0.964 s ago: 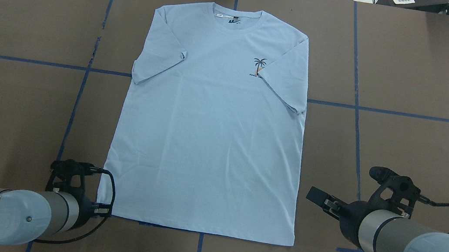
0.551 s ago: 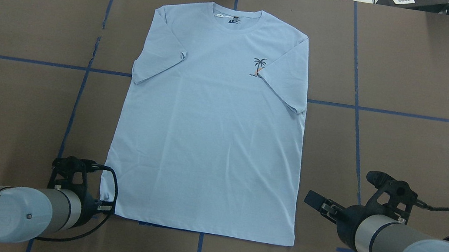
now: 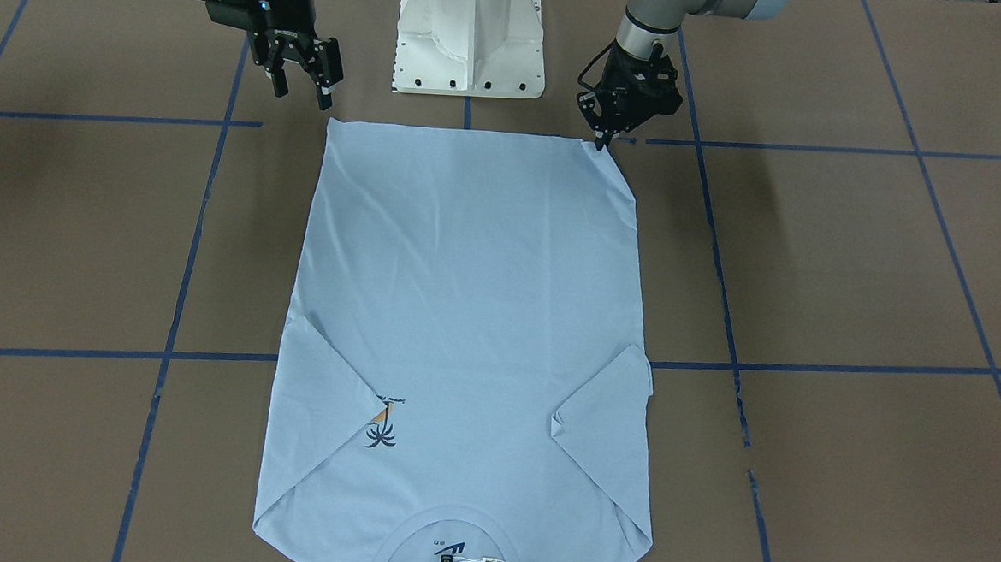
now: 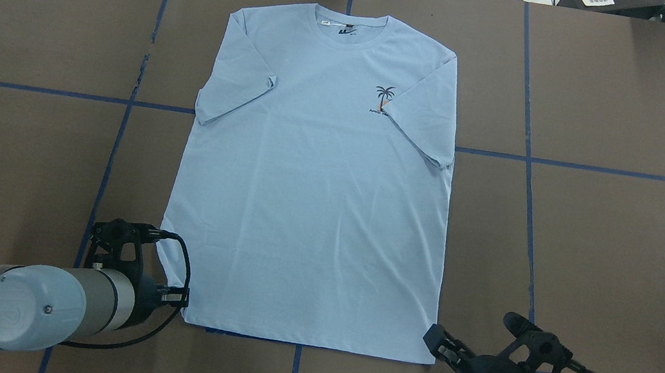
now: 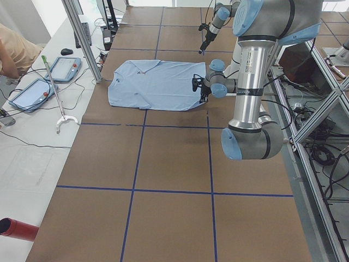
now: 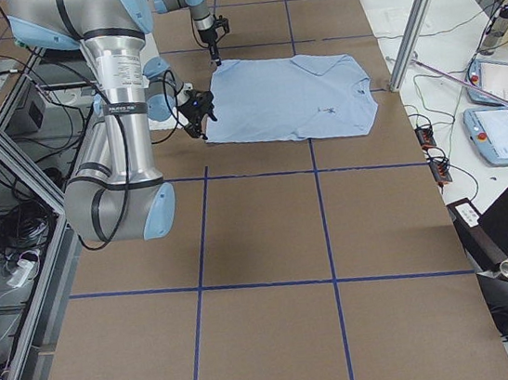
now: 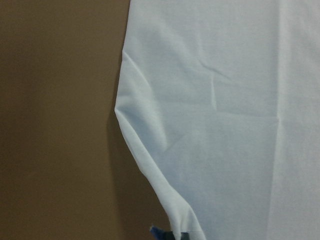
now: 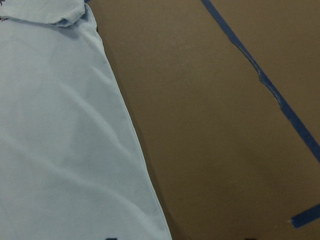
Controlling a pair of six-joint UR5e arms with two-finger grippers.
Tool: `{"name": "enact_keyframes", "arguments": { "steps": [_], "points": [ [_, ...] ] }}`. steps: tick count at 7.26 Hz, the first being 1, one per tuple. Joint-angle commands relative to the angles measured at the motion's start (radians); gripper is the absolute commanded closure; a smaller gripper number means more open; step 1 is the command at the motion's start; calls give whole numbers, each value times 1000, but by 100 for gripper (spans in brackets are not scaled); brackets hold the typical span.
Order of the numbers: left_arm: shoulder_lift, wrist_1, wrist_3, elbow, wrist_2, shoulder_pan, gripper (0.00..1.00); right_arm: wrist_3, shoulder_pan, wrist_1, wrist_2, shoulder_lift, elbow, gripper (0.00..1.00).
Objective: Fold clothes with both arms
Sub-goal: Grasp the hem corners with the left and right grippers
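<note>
The left gripper is at the T-shirt's left hem corner. Its fingers are pinched together on the fabric there. The side edge next to it runs inward at a slant toward the held corner, as the left wrist view shows.

The light blue T-shirt lies face up near the middle of the brown table, across its blue tape lines. The hem is on the near side, toward the robot's white pedestal base, and the ribbed collar is on the far side. Both short sleeves are folded in over the chest. The right sleeve reaches the edge of the small palm-tree print. Apart from faint creases, the body of the shirt is flat.

The right gripper is just beside the right hem corner, over bare table. Its fingers are spread apart and hold nothing. From the overhead view I cannot tell whether it touches the cloth.
</note>
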Motion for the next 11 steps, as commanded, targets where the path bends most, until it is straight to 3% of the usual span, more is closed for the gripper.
{"name": "enact_keyframes", "arguments": {
  "steps": [1,5,7,9,11],
  "points": [
    [-4,-1,-2,-1,-2,-4,100,82,-21,-26,-20,99,-104,25],
    [-10,-1,-3,-1,-3,-4,100,80,-27,-27,-16,89,-132,25],
    [-12,-1,-2,-1,-3,-4,100,82,-31,-27,-20,89,-141,31],
    [-10,-1,-3,-1,-5,-6,100,82,-31,-27,-20,96,-151,43],
    [-12,-1,-3,-1,-6,-4,100,82,-30,-27,-20,92,-152,45]
  ]
}}
